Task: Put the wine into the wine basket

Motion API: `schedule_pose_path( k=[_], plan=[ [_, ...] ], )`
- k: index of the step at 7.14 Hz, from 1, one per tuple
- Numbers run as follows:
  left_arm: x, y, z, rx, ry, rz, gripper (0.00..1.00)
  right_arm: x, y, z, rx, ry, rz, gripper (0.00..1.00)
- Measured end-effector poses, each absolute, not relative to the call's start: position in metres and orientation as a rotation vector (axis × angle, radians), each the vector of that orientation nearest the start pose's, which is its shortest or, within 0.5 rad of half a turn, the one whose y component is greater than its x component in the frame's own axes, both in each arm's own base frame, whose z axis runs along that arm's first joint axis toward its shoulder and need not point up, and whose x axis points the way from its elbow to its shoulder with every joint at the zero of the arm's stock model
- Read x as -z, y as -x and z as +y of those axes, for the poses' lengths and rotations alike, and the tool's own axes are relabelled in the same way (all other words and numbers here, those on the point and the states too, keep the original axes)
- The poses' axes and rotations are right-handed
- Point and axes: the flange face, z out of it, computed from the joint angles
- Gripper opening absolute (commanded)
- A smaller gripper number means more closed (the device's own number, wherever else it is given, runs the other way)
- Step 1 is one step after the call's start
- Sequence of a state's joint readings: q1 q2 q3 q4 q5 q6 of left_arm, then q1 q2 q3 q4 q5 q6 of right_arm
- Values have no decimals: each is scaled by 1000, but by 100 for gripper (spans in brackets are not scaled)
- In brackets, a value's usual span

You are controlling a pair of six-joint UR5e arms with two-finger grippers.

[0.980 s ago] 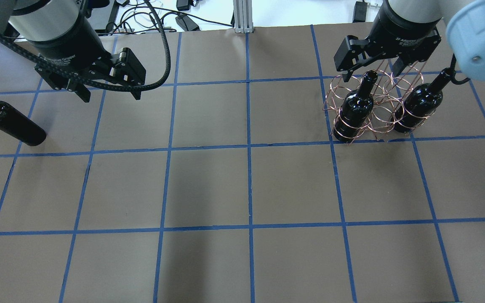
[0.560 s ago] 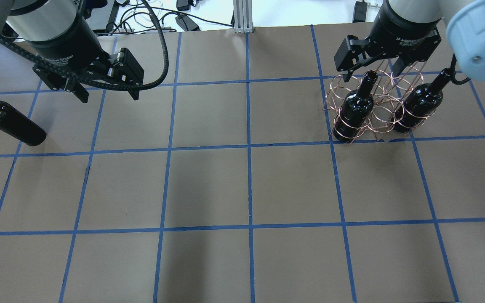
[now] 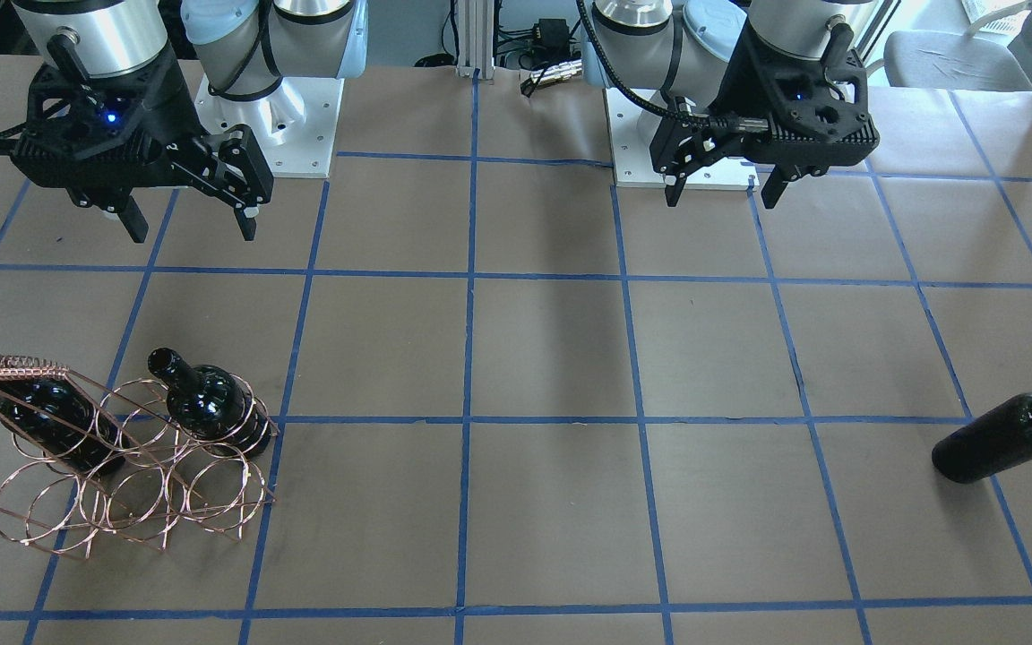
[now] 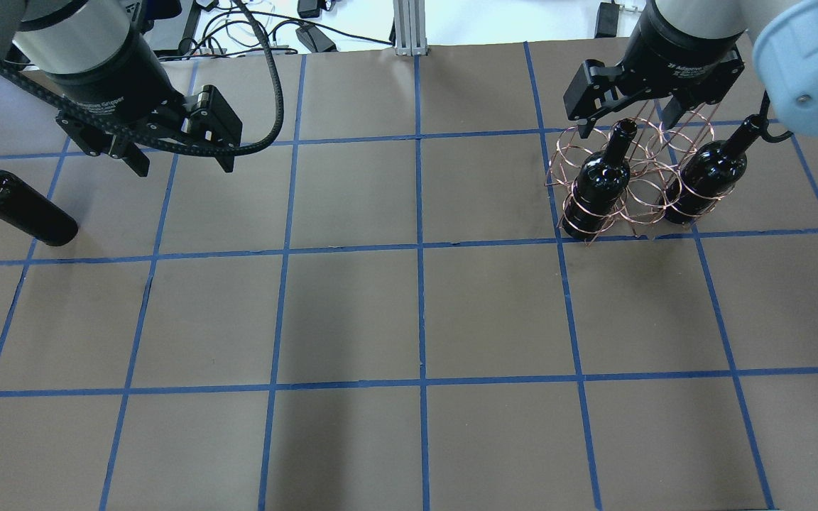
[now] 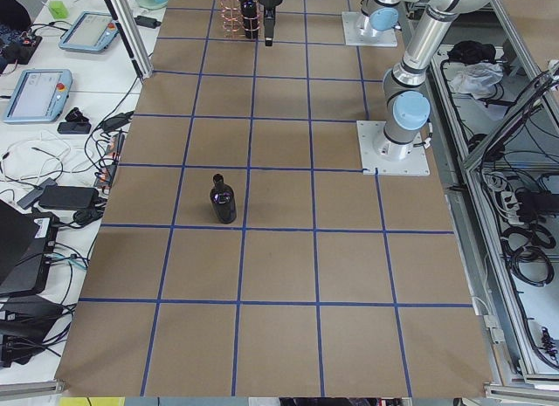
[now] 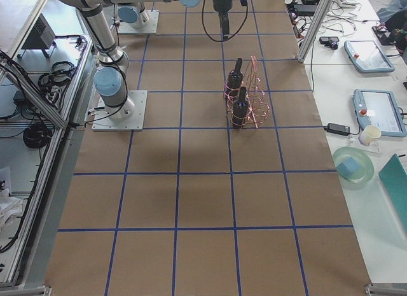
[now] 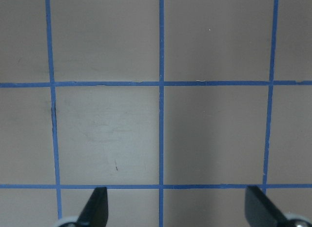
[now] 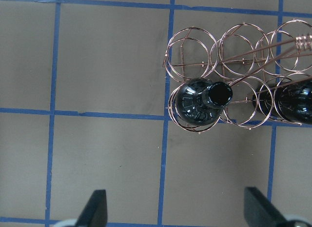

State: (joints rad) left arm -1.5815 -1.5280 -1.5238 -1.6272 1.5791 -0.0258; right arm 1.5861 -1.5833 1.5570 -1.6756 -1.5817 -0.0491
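One loose wine bottle (image 4: 22,207) stands upright near the table's left edge; it also shows in the front view (image 3: 995,443) and the left view (image 5: 224,202). The copper wire wine basket (image 4: 636,191) holds two alike bottles (image 4: 597,184) (image 4: 707,177) in its end slots, and it shows in the front view (image 3: 122,493). My left gripper (image 4: 183,165) hangs open and empty above the table, right of the loose bottle. My right gripper (image 4: 625,126) is open and empty, high beside the basket. The right wrist view shows a basket bottle (image 8: 202,102) from above.
The brown table (image 4: 416,319) carries a blue tape grid. Cables and power bricks (image 4: 309,35) lie beyond the table's far edge. The left wrist view shows only bare table (image 7: 161,129) between the open fingers (image 7: 95,210).
The left gripper has shifted very slightly. The right gripper, the basket and all bottles have not moved.
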Motion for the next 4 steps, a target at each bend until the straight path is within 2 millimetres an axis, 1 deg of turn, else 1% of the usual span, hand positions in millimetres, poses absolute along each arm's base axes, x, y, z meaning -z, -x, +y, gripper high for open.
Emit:
schedule_pose_path(
  k=[1,2,3,4],
  plan=[
    [-528,119,-481,69,5,3131,100,-512,-140,-496,206,100,3146,100],
    [-529,83,-491,82,-25,3127,100,-512,-140,-496,207,100,3146,100],
    [-528,36,-501,83,-35,3126,100,-512,-140,-496,208,100,3146,100],
    [-522,-14,-511,92,-60,3123,100,-512,-140,-496,209,100,3146,100]
  ],
)
